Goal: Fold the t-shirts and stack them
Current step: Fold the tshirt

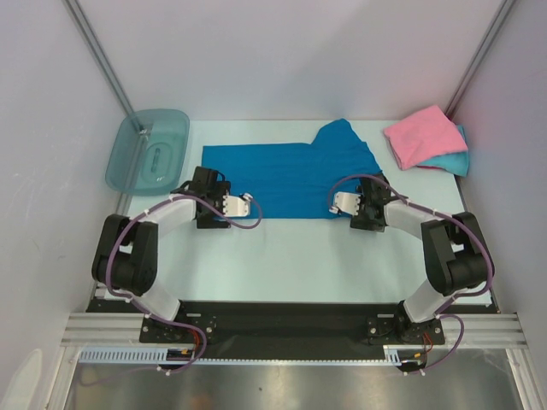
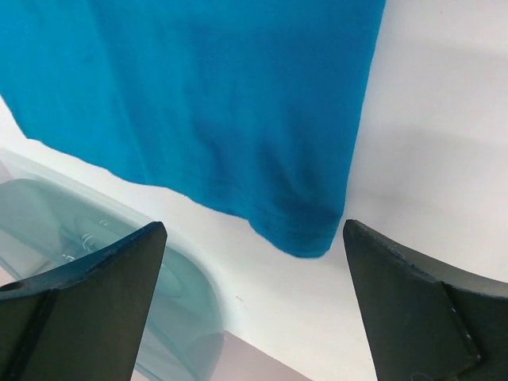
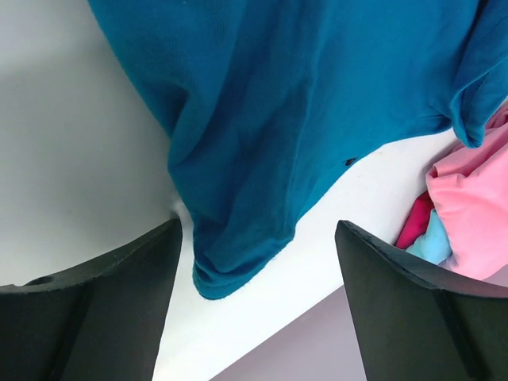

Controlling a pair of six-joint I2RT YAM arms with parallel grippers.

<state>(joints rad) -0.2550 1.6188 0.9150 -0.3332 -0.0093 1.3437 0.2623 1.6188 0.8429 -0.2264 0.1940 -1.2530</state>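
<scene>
Two shirts, pink shirt (image 1: 419,134) over turquoise shirt (image 1: 450,161), lay folded upper right; the blue shirt (image 1: 286,178), mid-frame, remained partly folded. Left hand (image 1: 240,204) and right hand (image 1: 340,202) were spread, empty.

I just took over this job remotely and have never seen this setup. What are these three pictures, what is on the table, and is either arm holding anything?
You are looking at two robot arms bolted at the near edge of a white table. The wide picture comes from a fixed camera above and behind them. The other two come from cameras on each wrist, looking out between that arm's own dark jaws.

A deep blue t-shirt lies spread in the middle. At the far right, a folded pink t-shirt sits on a turquoise t-shirt. A translucent teal bin stands at the far left.

The left gripper and right gripper sit at the blue shirt's near edge, each facing a corner. Both stand open; neither holds anything.
</scene>
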